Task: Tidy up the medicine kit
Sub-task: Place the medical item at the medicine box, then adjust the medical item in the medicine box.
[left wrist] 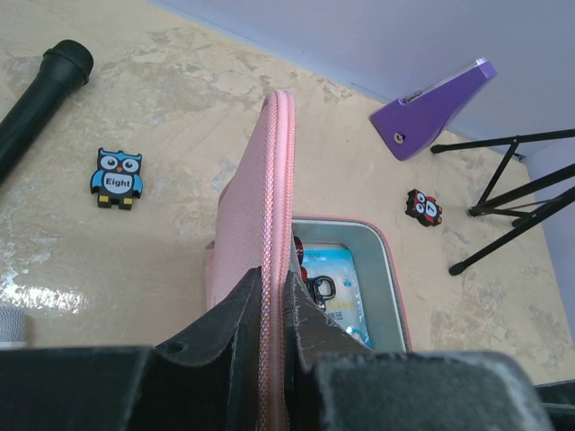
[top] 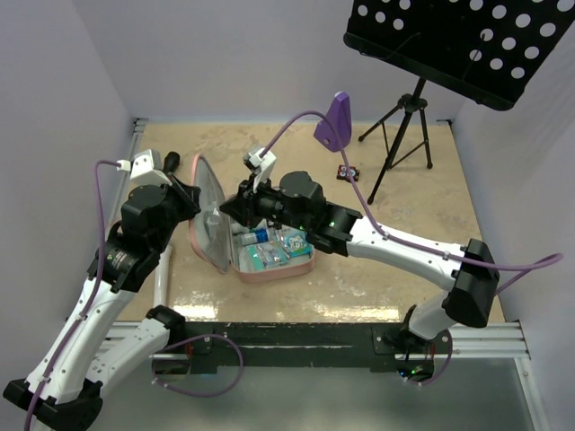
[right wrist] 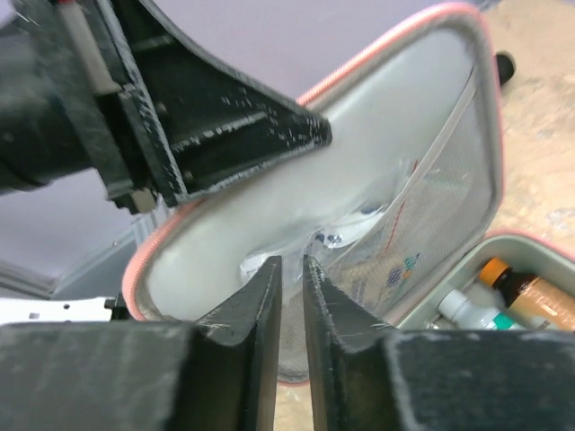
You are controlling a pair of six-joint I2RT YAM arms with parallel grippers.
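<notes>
while open, 1 kit (left wrist: 277, 197), 2 owls (left wrist: 117, 178) (left wrist: 423, 206)

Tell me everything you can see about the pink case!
The medicine kit is a pink, fabric-looking zip case with rounded corners, lying open on the table. Its lid stands nearly upright, pale inside with a mesh pocket. The left gripper pinches the lid's zip edge. The tray holds small bottles and blue packets.
</notes>
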